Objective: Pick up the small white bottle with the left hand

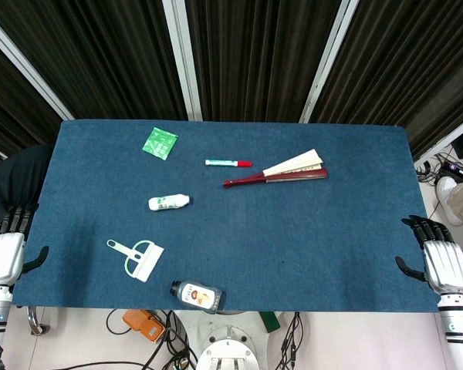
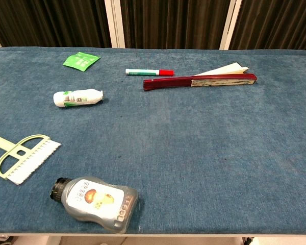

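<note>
Dark curtains hang behind a bench (image 1: 332,231) covered in blue felt, and I have both arms parked off its near corners. My left hand (image 1: 4,254) sits just outside the left edge, holding nothing; its fingers look loosely extended, though I cannot tell exactly how far they are spread. My right hand (image 1: 440,258) rests the same way off the right edge, also holding nothing. The small white bottle (image 1: 169,202) lies on its side in the left half of the bench, well apart from my left hand, with a green packet (image 1: 160,143) beyond it and a pale brush (image 1: 136,257) nearer to me.

I judge the task has not started: the reach is the step in hand. Next I need to bring the left hand in over the felt, clear of the brush, line up across the bottle's short axis, and close around its body.
</note>
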